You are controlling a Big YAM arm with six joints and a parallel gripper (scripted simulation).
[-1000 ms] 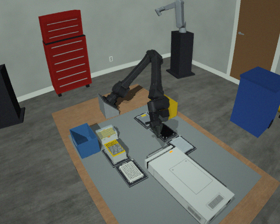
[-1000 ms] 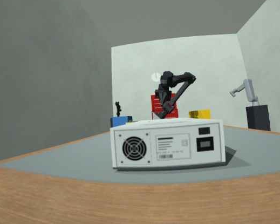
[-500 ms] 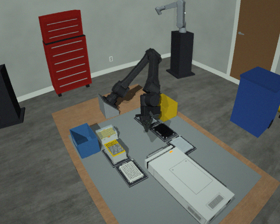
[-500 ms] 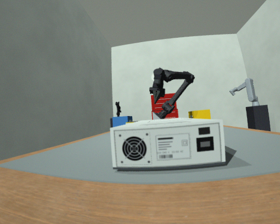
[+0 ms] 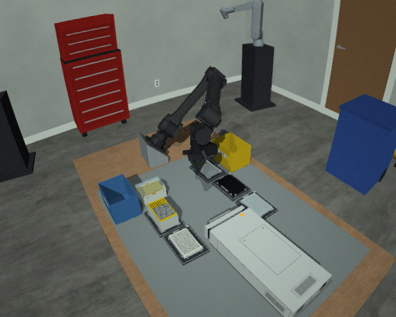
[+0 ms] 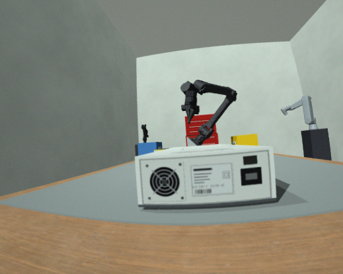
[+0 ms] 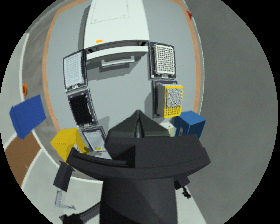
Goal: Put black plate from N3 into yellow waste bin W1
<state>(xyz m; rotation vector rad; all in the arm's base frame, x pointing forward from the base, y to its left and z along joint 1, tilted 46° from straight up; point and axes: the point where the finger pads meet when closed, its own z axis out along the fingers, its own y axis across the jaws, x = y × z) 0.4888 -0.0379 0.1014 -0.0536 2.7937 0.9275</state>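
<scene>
The black plate (image 5: 231,185) lies in its nest, the middle one of a row of three on the right side of the grey mat. It also shows in the wrist view (image 7: 80,106). The yellow waste bin (image 5: 232,151) stands upright at the far end of that row, and shows in the wrist view (image 7: 65,142) and in the exterior view (image 6: 244,139). My gripper (image 5: 197,170) (image 6: 188,117) is shut and empty, fingers pointing down. It hangs well above the bench, left of the bin and apart from the black plate. Its closed fingertips show in the wrist view (image 7: 139,122).
A pale plate (image 5: 209,169) lies in the nest nearest the bin, and a grey one (image 5: 258,204) in the third. A large white instrument (image 5: 266,257) fills the near right. A blue bin (image 5: 120,197), two tip boxes (image 5: 162,211) and a white well plate (image 5: 185,242) stand on the left.
</scene>
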